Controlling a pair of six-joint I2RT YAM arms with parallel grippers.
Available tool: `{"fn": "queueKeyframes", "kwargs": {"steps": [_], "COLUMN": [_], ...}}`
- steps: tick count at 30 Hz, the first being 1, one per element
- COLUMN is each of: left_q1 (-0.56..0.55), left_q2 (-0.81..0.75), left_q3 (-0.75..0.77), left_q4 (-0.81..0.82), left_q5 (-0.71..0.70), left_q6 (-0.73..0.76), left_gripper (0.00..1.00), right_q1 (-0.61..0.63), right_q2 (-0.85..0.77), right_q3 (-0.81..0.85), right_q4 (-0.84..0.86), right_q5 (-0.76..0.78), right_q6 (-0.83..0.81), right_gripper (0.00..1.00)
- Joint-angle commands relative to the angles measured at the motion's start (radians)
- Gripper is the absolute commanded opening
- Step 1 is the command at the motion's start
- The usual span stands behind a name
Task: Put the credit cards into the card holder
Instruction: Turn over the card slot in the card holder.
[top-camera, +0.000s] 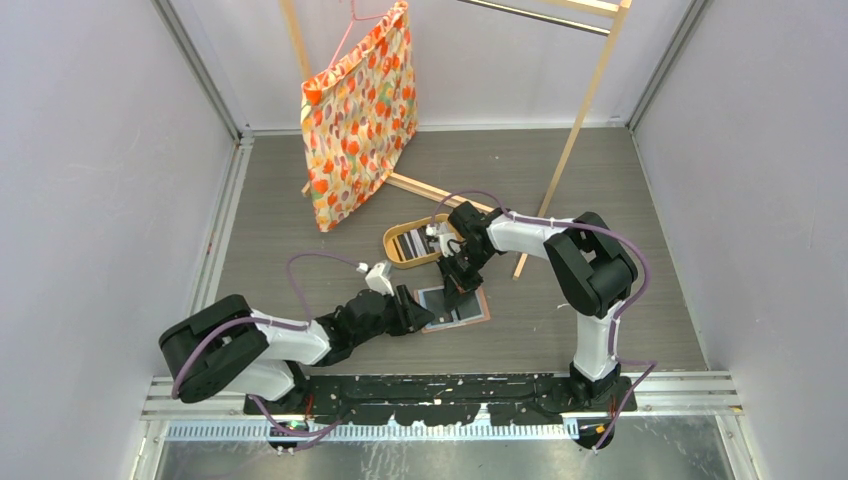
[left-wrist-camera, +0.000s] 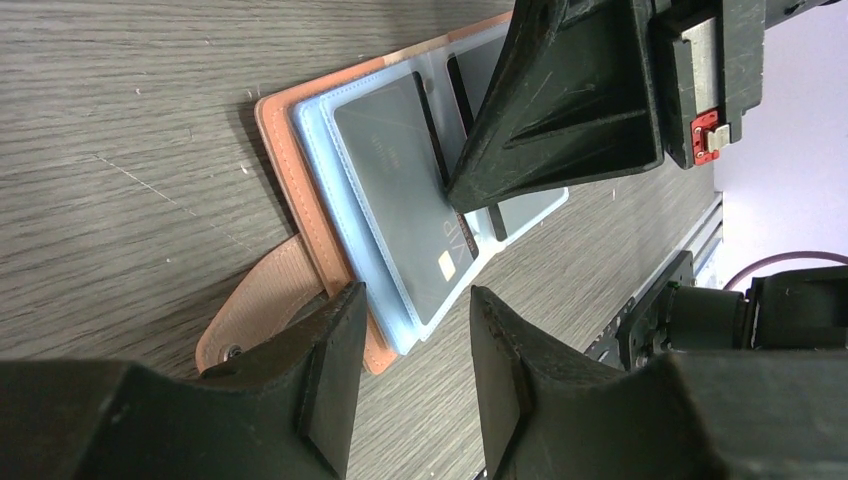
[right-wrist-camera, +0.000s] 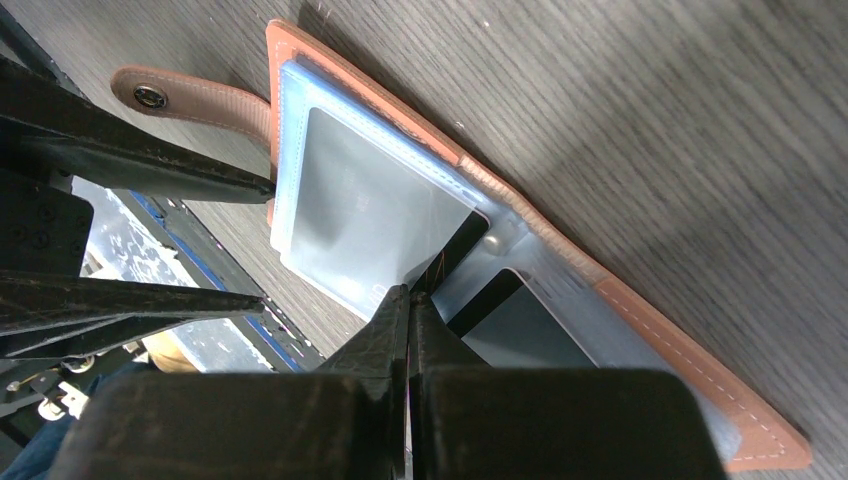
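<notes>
Two end effectors meet over the open card holder (left-wrist-camera: 292, 180), which lies flat on the table (left-wrist-camera: 120, 120). The right end effector (right-wrist-camera: 410, 298) is clenched on a dark credit card (right-wrist-camera: 462, 245), its far edge at a light-blue pocket (right-wrist-camera: 350, 210). The left end effector (left-wrist-camera: 412, 300), released, straddles the holder's corner beside the snap tab (left-wrist-camera: 260, 300).

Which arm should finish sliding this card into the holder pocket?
Right. The right gripper is shut on a dark card already at the blue pocket of the card holder. The left gripper is open, straddling the holder's edge beside the snap tab, so it likely suits bracing.
</notes>
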Motion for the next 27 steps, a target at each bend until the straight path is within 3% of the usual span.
{"fn": "queueKeyframes", "kwargs": {"steps": [1,14,27], "left_q1": [0.007,0.009,0.015], "left_q2": [0.015,-0.128,0.021], "left_q3": [0.031,0.035,0.054], "left_q4": [0.089,-0.034,0.061], "left_q5": [-0.006,-0.035,-0.003], "left_q6": [0.018,0.035,0.004], "left_gripper": [0.43,0.40,0.40], "right_q1": [0.002,0.003,0.001], "right_q2": [0.017,0.013,0.017], "right_q3": [0.023,0.025,0.025], "right_q4": [0.005,0.006,0.004], "right_q5": [0.038,0.037,0.038], "right_q6": [-0.025,-0.031,-0.029], "right_gripper": [0.01,0.02,0.02]}}
